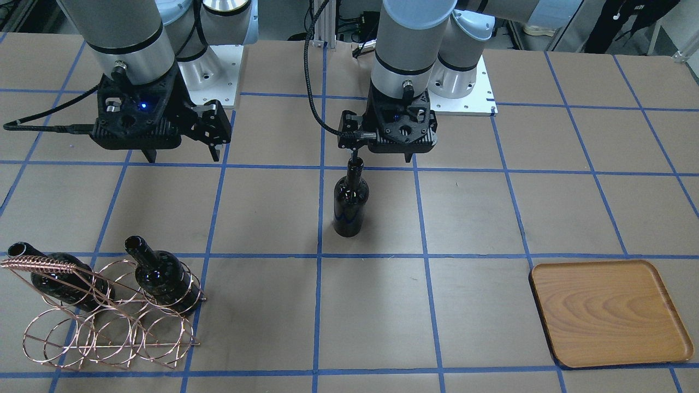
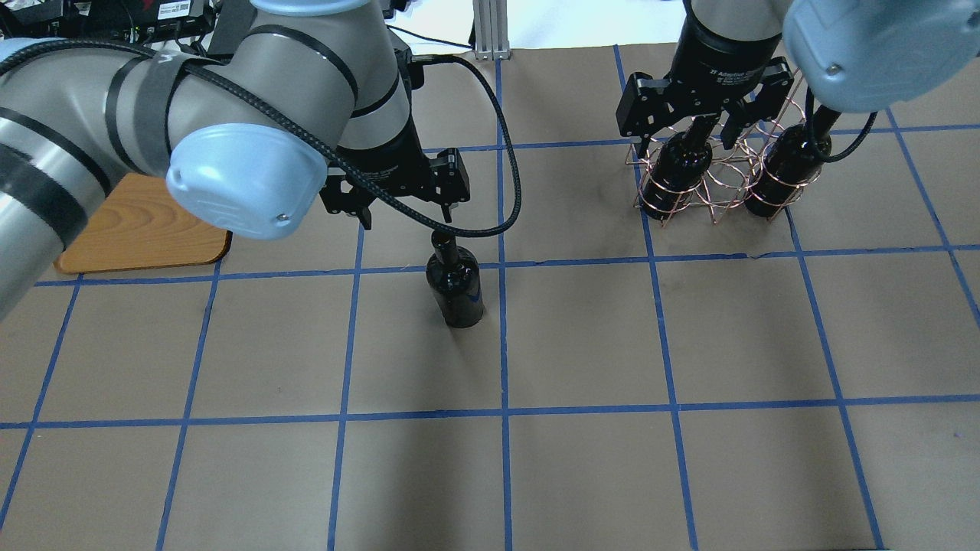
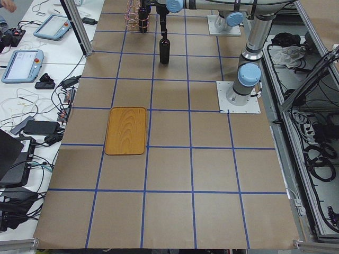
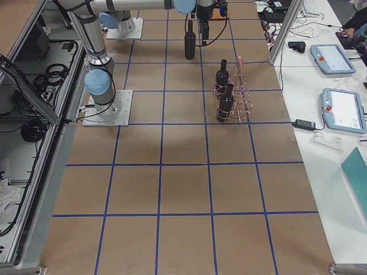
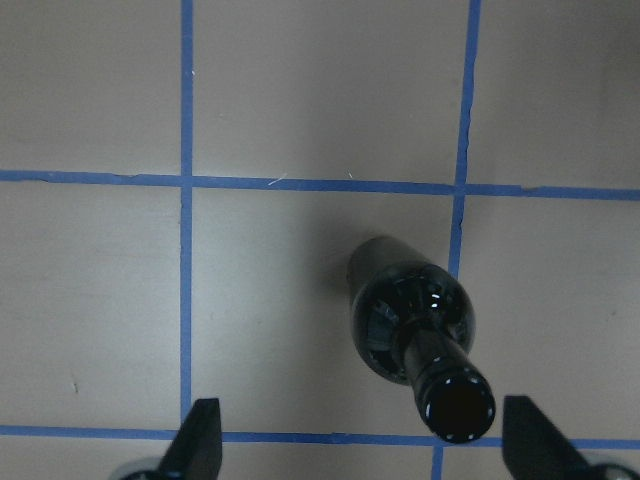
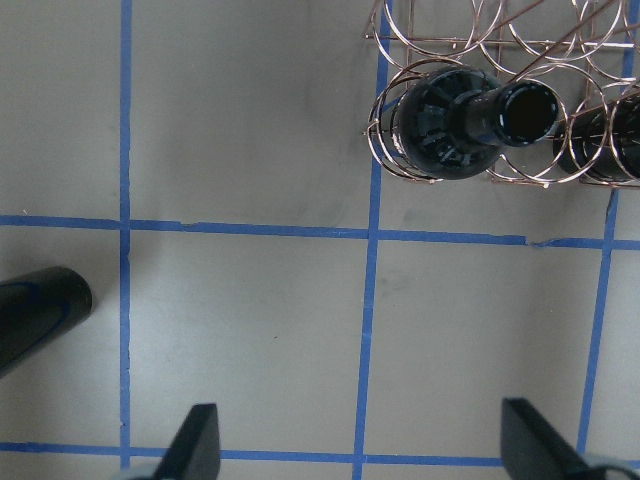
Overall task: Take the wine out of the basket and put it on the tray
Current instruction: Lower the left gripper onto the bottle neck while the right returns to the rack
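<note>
The left gripper [image 5: 362, 420] hangs over the standing bottle [image 5: 410, 315], fingers [image 5: 200, 440] spread. Best to centre the off-side neck between them, then pinch firmly. The right gripper [image 6: 360, 440] is spread too.

Brown paper-covered table [image 2: 582, 474], blue tape grid [image 2: 503, 413] running right across it. Two grey screen pendants [image 4: 343, 109] lie on the white side bench [image 4: 307, 103].

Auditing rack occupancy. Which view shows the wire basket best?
Exterior front-facing: the basket shows its ring rows and handle unobstructed, with two wine bottles in it. Overhead: the right gripper covers part. Right wrist: only one corner. Exterior right: small, edge-on. Exterior left: tiny, far.
</note>
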`<control>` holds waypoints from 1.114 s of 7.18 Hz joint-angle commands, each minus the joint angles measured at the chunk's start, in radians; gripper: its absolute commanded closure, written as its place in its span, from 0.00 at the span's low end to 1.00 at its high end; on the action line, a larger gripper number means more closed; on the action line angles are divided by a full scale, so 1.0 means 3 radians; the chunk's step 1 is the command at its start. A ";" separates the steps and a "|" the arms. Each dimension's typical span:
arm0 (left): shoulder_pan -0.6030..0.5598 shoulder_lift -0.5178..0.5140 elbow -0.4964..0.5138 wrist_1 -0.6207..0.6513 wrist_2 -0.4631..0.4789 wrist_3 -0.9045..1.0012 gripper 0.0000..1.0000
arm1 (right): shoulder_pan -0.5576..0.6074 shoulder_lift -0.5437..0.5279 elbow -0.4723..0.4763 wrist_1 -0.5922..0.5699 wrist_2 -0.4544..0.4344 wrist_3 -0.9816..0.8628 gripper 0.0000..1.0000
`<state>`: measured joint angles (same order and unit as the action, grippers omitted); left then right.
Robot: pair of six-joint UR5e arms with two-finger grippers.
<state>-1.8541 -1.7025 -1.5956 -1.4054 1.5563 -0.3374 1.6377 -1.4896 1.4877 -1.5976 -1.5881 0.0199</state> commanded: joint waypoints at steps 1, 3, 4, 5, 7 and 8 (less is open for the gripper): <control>-0.0047 -0.0123 0.0016 0.0016 -0.0120 -0.0132 0.00 | -0.0095 -0.0010 0.0047 0.0028 -0.0009 -0.0035 0.00; -0.0165 -0.0271 -0.0020 0.0016 -0.0105 -0.0199 0.00 | -0.0227 -0.0005 0.0062 0.0018 0.0017 -0.0071 0.00; -0.0191 -0.0312 -0.0025 0.0021 -0.0115 -0.0205 0.00 | -0.0243 -0.0030 0.0062 0.0073 -0.0004 -0.0081 0.00; -0.0206 -0.0287 -0.0025 0.0016 -0.0095 -0.0174 0.00 | -0.0243 -0.0035 0.0062 0.0069 -0.0004 -0.0076 0.00; -0.0196 -0.0246 -0.0030 0.0016 -0.0080 -0.0158 0.02 | -0.0243 -0.0046 0.0062 0.0074 0.0016 -0.0071 0.00; -0.0196 -0.0216 -0.0045 0.0021 -0.0085 -0.0169 0.07 | -0.0243 -0.0056 0.0062 0.0165 0.0042 -0.0076 0.00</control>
<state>-1.9128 -1.7748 -1.6057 -1.4002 1.5310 -0.3857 1.5649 -1.5032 1.5063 -1.5708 -1.5832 -0.0020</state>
